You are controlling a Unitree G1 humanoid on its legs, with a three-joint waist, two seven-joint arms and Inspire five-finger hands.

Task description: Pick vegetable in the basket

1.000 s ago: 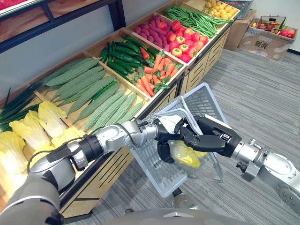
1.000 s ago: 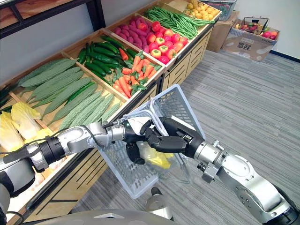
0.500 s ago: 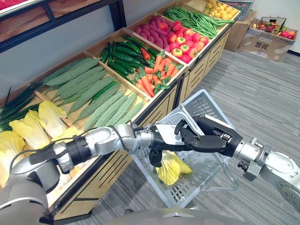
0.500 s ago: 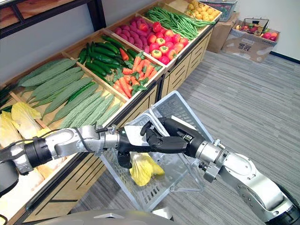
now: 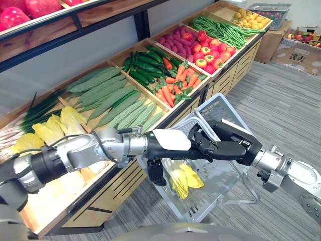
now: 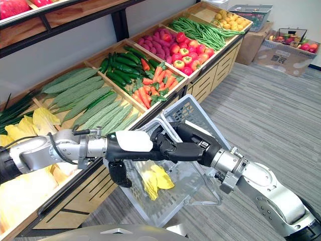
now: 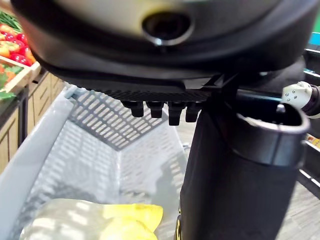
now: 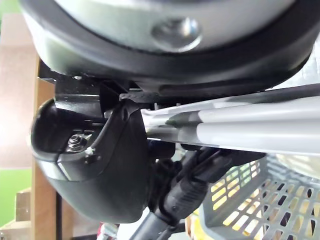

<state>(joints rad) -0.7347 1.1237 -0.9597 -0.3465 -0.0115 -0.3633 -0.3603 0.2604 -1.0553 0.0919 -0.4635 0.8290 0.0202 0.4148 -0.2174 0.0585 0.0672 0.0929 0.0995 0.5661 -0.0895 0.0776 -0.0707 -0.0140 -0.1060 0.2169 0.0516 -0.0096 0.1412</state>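
Observation:
A yellow-green Chinese cabbage (image 5: 183,178) lies on the bottom of the grey plastic basket (image 5: 221,107), also seen in the left wrist view (image 7: 100,222). My left hand (image 5: 168,143) hovers just above the cabbage, open, with its fingers (image 7: 160,107) relaxed and its thumb hanging down beside the leaves, not touching them. My right hand (image 5: 225,145) holds the basket up in front of the shelf. In the right wrist view its fingers are curled round the grey basket handle (image 8: 240,125).
The wooden shelf runs along the left with bins of Chinese cabbages (image 5: 50,130), bitter gourds (image 5: 110,98), cucumbers (image 5: 145,63), carrots (image 5: 173,88), tomatoes (image 5: 205,47) and green beans (image 5: 220,30). A cardboard box (image 5: 301,47) stands at the far right on grey carpet.
The left hand has let go of the cabbage, which has dropped to the basket's bottom, and has risen above it. The head camera has shifted too.

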